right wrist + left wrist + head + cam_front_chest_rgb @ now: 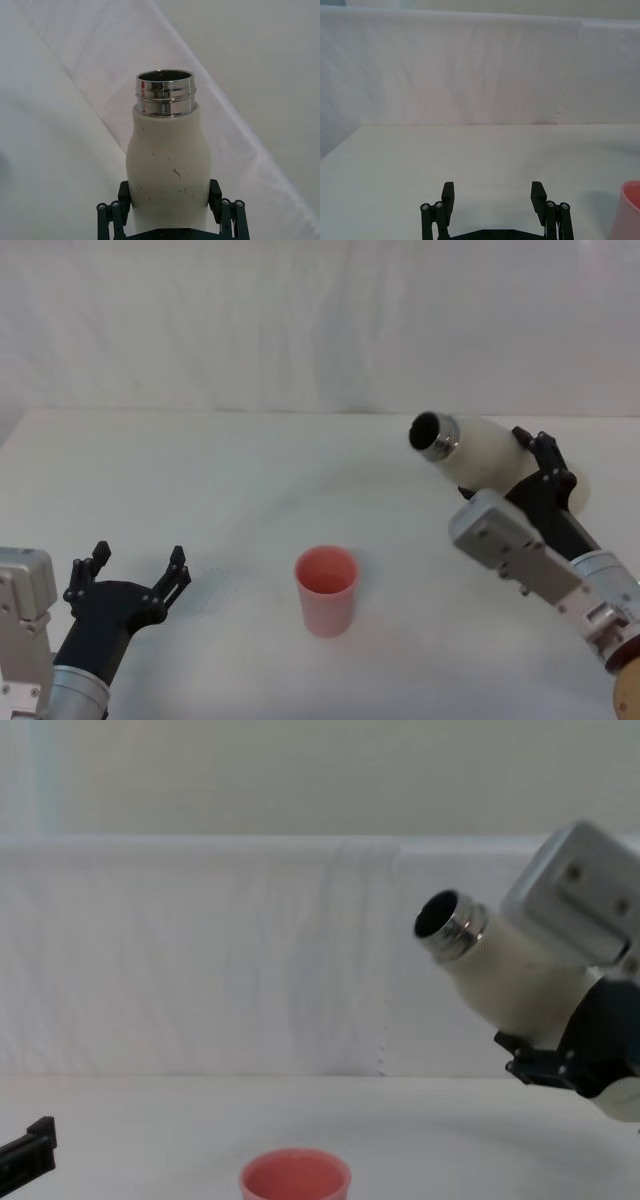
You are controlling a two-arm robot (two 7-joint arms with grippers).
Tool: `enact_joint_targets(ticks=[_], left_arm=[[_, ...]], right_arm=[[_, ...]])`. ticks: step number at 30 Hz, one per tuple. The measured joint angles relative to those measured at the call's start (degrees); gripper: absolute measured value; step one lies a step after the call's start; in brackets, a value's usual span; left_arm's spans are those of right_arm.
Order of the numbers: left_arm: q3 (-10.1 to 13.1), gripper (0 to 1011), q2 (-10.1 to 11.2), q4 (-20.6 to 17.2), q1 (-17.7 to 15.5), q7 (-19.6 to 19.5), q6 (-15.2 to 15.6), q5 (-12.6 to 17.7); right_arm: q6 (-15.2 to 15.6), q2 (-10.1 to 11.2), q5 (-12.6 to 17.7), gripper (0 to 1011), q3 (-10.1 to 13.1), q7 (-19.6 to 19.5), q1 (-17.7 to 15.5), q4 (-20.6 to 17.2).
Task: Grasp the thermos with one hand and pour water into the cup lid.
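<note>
**Thermos held tilted above the table, mouth not yet over the cup lid**

The thermos (478, 452) is shown lifted clear of the table and tilted, its open steel neck directed up and toward the robot's left. It is clamped around the middle of its cream body by the right gripper (170, 200), whose jaws are closed against both sides of the bottle. The cup lid (326, 590) is seen standing upright on the white table (250, 470), to the left of the thermos and nearer the robot; in the chest view its pink rim (295, 1175) lies well below and left of the neck (450, 928). No water is seen leaving the mouth, and whether the cup lid already contains any cannot be told. The left gripper (137, 572) is parked low at the robot's left, near the cup lid but apart from it, jaws spread wide and holding nothing.

The main hazard is judged to be spillage: were the tilt increased before the mouth is carried over the rim, the stream would fall on the table. A sudden tip could also overshoot the small opening. The light cup lid, unsupported by the idle gripper, could be knocked over if the neck were lowered against it.
</note>
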Motion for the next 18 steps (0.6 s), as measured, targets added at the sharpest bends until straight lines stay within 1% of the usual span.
enact_joint_targets(ticks=[2, 3, 6, 7, 10, 11, 13, 14, 16, 17, 18], left_arm=[[0.00, 1001, 0.00, 0.00, 0.00, 0.00, 0.00, 0.00], [0.00, 1001, 0.00, 0.00, 0.00, 0.00, 0.00, 0.00], [0.00, 1001, 0.00, 0.00, 0.00, 0.00, 0.00, 0.00], [0.00, 1001, -0.01, 0.00, 0.00, 0.00, 0.00, 0.00], [0.00, 1001, 0.00, 0.00, 0.00, 0.00, 0.00, 0.00], [0.00, 1001, 0.00, 0.00, 0.00, 0.00, 0.00, 0.00], [0.00, 1001, 0.00, 0.00, 0.00, 0.00, 0.00, 0.00], [0.00, 1001, 0.00, 0.00, 0.00, 0.00, 0.00, 0.00], [0.00, 1001, 0.00, 0.00, 0.00, 0.00, 0.00, 0.00], [0.00, 1001, 0.00, 0.00, 0.00, 0.00, 0.00, 0.00], [0.00, 1001, 0.00, 0.00, 0.00, 0.00, 0.00, 0.00]], right_arm=[[-0.44, -0.78, 2.04, 956, 0.64, 0.30, 0.03, 0.21], [-0.87, -1.55, 4.09, 957, 1.29, 0.67, 0.09, 0.44], [-1.45, -2.71, 7.42, 957, 2.24, 1.55, 0.26, 0.81], [-1.67, -3.46, 9.52, 957, 2.71, 2.06, 0.39, 1.10], [-1.88, -4.57, 12.52, 956, 3.26, 2.89, 0.68, 1.63], [-1.97, -5.15, 14.38, 956, 3.53, 3.45, 0.88, 1.98], [-1.98, -5.66, 16.05, 957, 3.77, 3.99, 1.10, 2.32], [-1.98, -6.09, 17.65, 957, 3.99, 4.48, 1.30, 2.62], [-1.98, -6.50, 19.44, 956, 4.22, 5.05, 1.50, 2.98], [-1.89, -6.83, 21.19, 956, 4.46, 5.70, 1.70, 3.39], [-1.84, -6.96, 21.83, 956, 4.58, 5.96, 1.78, 3.57]])
